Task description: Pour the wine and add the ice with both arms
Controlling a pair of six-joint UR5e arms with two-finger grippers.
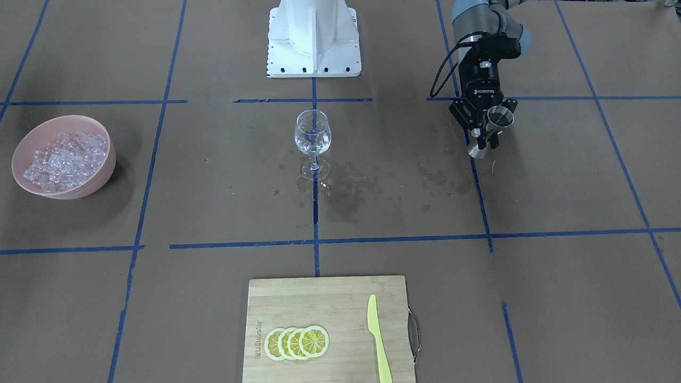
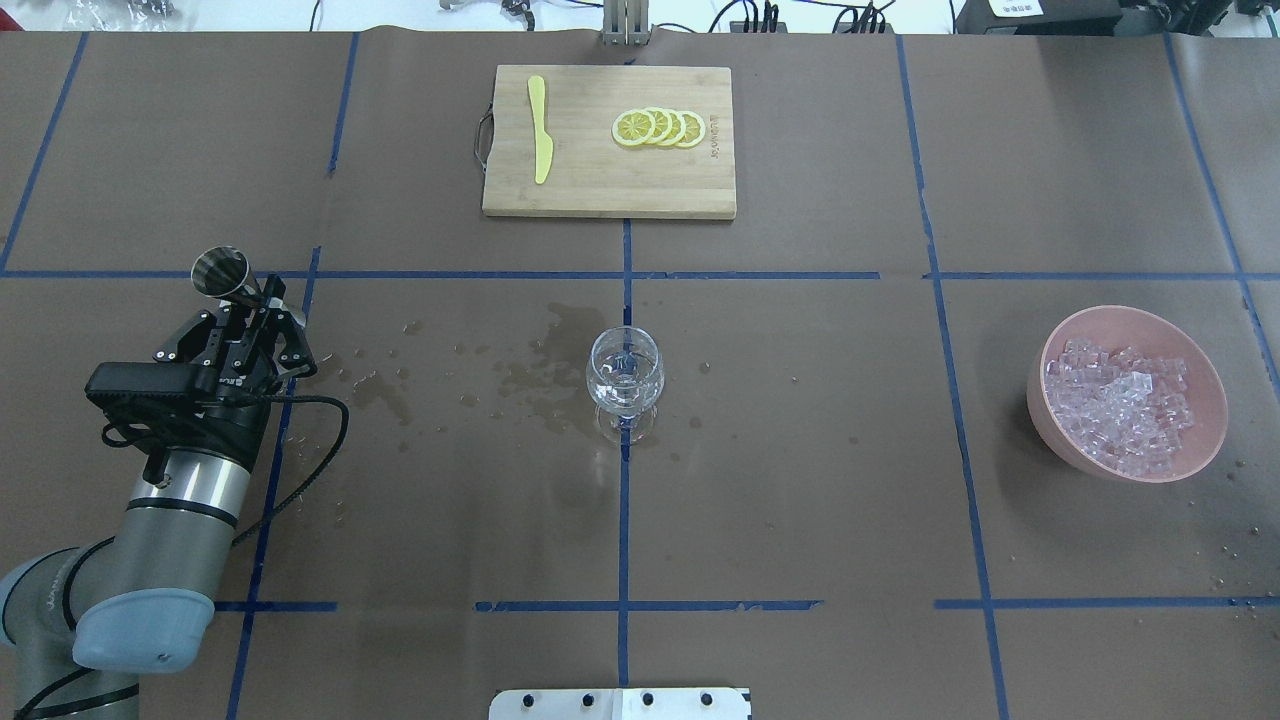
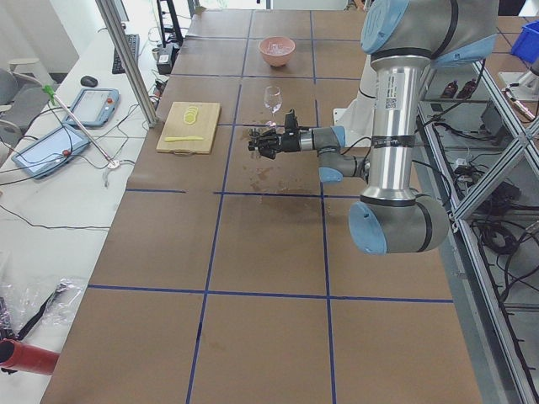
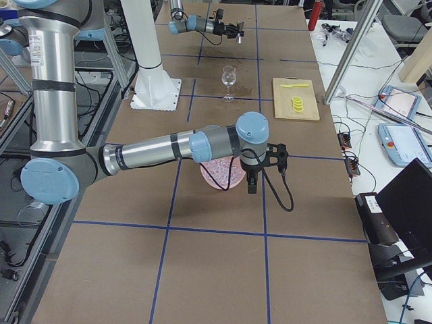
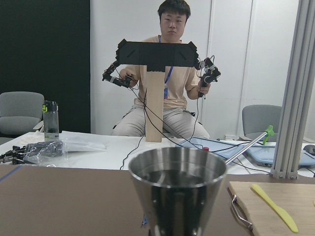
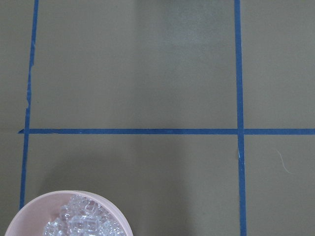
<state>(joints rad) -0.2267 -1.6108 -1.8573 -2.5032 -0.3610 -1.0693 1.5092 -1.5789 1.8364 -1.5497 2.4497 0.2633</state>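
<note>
A wine glass stands upright at the table's middle with something clear in its lower bowl; I cannot tell whether that is wine. Far to its side, my left gripper is shut on a steel jigger, mouth upward. The ice fills a pink bowl at the opposite end. My right gripper hangs over that bowl's edge, and I cannot tell if it is open or shut.
A wooden cutting board with lemon slices and a yellow knife lies on the far side. Wet stains mark the paper between jigger and glass. The white base block stands behind the glass. A person sits beyond the table.
</note>
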